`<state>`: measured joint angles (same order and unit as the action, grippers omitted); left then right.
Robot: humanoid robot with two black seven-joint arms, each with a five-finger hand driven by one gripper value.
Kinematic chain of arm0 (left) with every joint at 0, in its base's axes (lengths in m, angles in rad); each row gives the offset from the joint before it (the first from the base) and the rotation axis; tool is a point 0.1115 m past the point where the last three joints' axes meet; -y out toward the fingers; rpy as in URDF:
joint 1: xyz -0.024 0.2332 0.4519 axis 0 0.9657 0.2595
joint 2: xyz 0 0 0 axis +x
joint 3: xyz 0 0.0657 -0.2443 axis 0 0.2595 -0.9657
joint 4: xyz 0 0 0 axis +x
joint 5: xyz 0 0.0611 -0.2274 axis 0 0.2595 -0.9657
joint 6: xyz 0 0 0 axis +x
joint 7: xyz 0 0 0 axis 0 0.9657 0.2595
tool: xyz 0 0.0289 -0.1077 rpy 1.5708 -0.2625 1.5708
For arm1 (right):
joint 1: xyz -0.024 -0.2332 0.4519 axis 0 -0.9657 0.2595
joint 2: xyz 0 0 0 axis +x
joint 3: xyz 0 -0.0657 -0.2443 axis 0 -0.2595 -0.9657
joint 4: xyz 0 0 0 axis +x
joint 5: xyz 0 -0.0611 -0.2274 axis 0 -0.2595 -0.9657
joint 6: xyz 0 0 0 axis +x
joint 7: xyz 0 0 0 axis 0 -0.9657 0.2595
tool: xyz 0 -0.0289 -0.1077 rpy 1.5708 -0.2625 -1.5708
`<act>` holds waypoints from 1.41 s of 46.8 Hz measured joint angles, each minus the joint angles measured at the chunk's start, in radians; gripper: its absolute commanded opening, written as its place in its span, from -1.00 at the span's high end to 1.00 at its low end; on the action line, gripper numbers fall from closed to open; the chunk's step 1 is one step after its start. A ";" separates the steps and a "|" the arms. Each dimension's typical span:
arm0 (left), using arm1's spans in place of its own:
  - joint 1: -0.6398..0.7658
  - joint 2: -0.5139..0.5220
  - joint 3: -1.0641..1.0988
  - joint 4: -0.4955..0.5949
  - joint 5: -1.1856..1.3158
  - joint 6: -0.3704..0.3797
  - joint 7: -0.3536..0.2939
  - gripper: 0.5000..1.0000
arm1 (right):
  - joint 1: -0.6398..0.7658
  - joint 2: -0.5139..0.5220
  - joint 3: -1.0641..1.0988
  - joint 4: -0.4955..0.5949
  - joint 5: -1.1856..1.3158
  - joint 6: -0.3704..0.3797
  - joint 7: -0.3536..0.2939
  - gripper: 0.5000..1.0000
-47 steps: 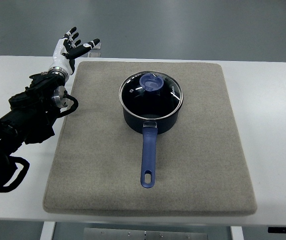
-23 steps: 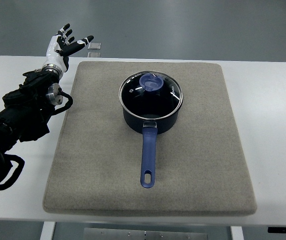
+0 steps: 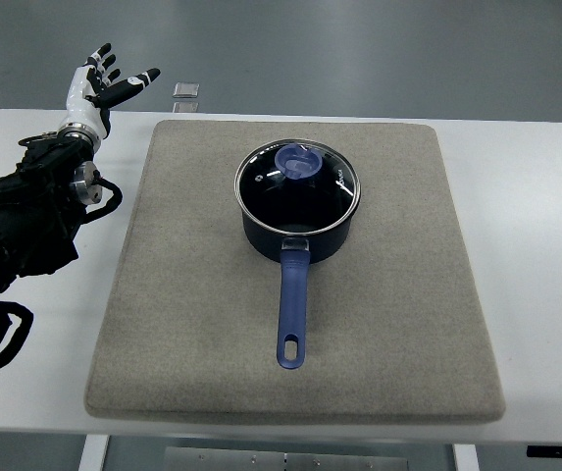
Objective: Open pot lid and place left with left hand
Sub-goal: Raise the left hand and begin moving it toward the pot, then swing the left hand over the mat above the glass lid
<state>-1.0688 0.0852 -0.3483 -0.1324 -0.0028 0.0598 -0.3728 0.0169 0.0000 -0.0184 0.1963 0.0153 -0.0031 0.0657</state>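
Your left hand [image 3: 99,86] hangs with fingers spread and empty at the worktop's [image 3: 536,196] far-left corner, well apart from the lid [image 3: 297,181] seated on the pot [image 3: 295,231] mid-mat [image 3: 192,324], so a hurried reach could clip the rim or miss the knob [image 3: 298,163].

The pot [image 3: 295,218] is a dark blue saucepan standing upright, with its long blue handle [image 3: 291,312] pointing toward the near edge. The lid [image 3: 297,181] is glass with a metal rim and a blue knob [image 3: 297,163], seated closed on the pot.
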 measured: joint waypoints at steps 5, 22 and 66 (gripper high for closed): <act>-0.003 -0.004 -0.001 -0.001 0.039 -0.001 0.000 -0.91 | 0.000 0.000 0.000 0.000 0.000 0.000 0.000 -0.67; -0.003 -0.007 -0.003 -0.001 0.047 -0.056 0.002 -0.91 | 0.000 0.000 0.000 0.000 0.000 0.000 0.000 -0.67; -0.275 0.032 0.271 -0.040 0.629 -0.444 0.004 -0.91 | 0.000 0.000 0.000 0.000 0.000 0.000 -0.001 -0.67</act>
<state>-1.3442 0.1170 -0.0777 -0.1725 0.6265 -0.3843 -0.3683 0.0169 0.0000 -0.0184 0.1964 0.0154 -0.0031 0.0652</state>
